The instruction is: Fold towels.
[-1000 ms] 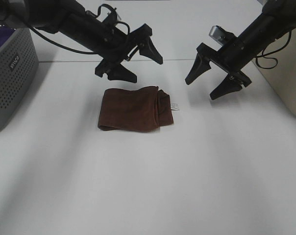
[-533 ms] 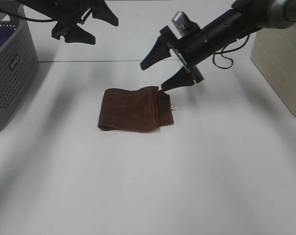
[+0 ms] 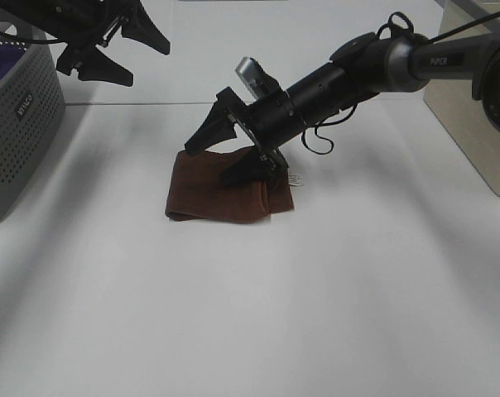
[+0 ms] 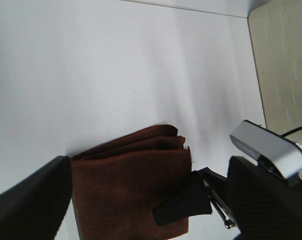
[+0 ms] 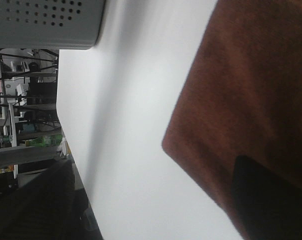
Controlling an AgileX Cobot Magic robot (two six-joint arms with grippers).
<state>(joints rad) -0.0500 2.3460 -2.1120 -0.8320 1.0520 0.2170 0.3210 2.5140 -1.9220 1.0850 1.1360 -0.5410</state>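
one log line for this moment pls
task: fold towels | dark brown folded microfibre towel: flat on white table | right gripper: open, low over towel | left gripper: open, raised near grey perforated basket

My right gripper (image 3: 207,164) hides part of the towel (image 3: 200,203) along its far edge (its tag (image 3: 296,179) is too small to read). The basket (image 3: 18,141) is cut off at left.

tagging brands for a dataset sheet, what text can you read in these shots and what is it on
"PIPER": white letters on the right arm, soft but legible.
Grey basket: white letters on a small dark patch, too blurred to read.
White tag on the brown towel: too small to read.
Both wrist views: no text.
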